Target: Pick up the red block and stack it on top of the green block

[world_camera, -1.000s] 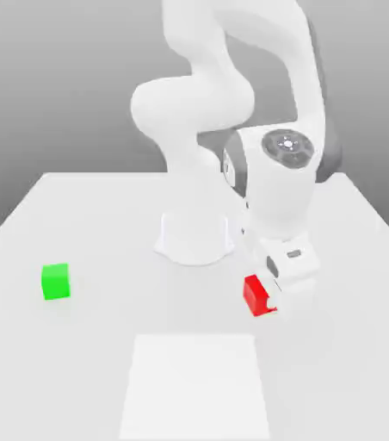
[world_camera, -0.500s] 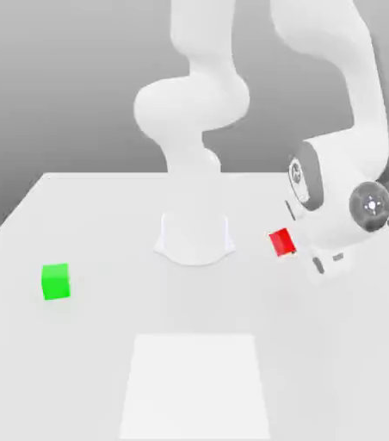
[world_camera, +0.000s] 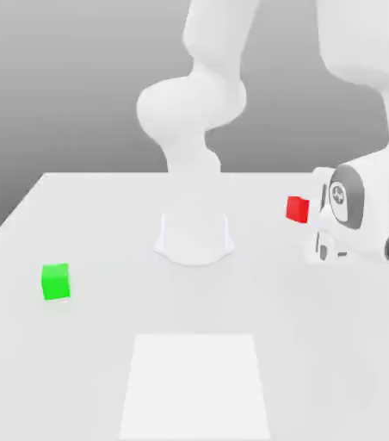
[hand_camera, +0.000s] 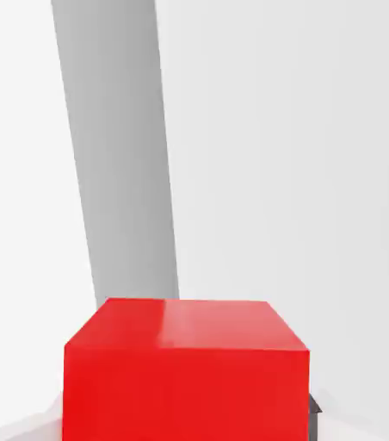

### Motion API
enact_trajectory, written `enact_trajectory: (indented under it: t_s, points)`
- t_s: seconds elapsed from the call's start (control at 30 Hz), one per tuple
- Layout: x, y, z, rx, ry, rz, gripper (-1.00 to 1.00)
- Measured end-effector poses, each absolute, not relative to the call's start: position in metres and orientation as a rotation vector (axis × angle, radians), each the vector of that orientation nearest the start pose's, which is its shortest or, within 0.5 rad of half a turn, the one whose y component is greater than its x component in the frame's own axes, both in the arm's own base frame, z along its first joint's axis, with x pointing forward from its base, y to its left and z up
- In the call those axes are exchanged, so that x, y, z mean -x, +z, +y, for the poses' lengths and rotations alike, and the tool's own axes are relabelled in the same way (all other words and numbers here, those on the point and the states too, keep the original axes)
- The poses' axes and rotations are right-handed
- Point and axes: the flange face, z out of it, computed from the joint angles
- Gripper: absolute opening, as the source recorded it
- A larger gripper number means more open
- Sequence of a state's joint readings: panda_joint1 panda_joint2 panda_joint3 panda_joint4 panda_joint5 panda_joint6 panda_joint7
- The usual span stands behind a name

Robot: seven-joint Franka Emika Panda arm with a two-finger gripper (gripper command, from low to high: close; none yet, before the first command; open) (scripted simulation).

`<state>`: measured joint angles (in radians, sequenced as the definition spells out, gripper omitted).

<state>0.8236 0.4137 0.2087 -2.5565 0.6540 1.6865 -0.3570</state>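
The red block [world_camera: 298,209] hangs in the air above the table at the exterior view's right, held sideways at the tip of my gripper [world_camera: 305,211], which is shut on it. In the hand view the red block [hand_camera: 185,370] looms close, with a dark fingertip [hand_camera: 315,406] at its edge. The green block [world_camera: 56,282] rests on the white table [world_camera: 103,224] far over at the exterior view's left, well apart from the gripper.
The arm's white base [world_camera: 194,237] stands at the middle back of the table. A paler square patch [world_camera: 195,385] marks the table near its front edge. My arm's bulky wrist [world_camera: 366,215] is tilted over the right side.
The gripper has lifted the red block off the table and carried it up and to the exterior view's right, while the hand swung over onto its side. The green block stayed put.
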Motion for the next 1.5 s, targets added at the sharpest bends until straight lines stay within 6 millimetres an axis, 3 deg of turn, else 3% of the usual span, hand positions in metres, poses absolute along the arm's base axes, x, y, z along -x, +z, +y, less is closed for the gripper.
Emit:
enact_trajectory:
  t_s: [0.27,0.5,0.67,0.8,0.9,1.0,1.17,1.33,1.43,1.47,1.5]
  points:
    - [-0.062,0.108,0.322,2.328,2.009,-0.632,-1.0]
    - [-0.048,0.099,0.353,2.553,1.944,-0.284,-1.0]
    - [-0.099,0.098,0.36,2.783,1.662,0.174,-1.0]
    - [-0.158,0.112,0.357,2.852,1.38,0.569,-1.0]
    - [-0.218,0.117,0.314,2.849,1.219,0.915,-1.0]
    - [-0.272,0.123,0.258,2.79,1.073,1.271,-1.0]
    - [-0.332,0.141,0.149,2.562,0.843,1.846,-1.0]
    - [-0.354,0.164,0.034,2.186,0.635,2.354,-1.0]
    - [-0.349,0.178,-0.034,1.895,0.523,2.616,-1.0]
    - [-0.343,0.183,-0.068,1.738,0.491,2.719,-1.0]
    - [-0.337,0.188,-0.084,1.645,0.458,2.781,-1.0]
